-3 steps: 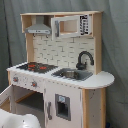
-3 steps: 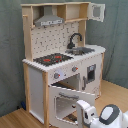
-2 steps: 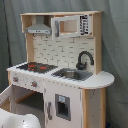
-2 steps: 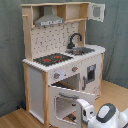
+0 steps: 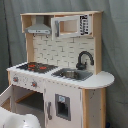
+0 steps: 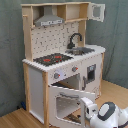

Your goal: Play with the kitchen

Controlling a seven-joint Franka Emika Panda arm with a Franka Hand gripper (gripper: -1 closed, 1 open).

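one kitchen — oven door open beside the arm.

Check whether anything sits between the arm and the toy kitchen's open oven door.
Nothing visible does. In the second exterior view the arm sits right beside the open oven door of the kitchen, with only bare floor around.

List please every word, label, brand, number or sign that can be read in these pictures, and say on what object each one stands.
No text can be read in either exterior view.
The dark keypad strip on the microwave of the kitchen: marks too blurred to read.
The knobs under the hob: no legible marks.
The arm, white and grey at the bottom of the second exterior view: no legible label.
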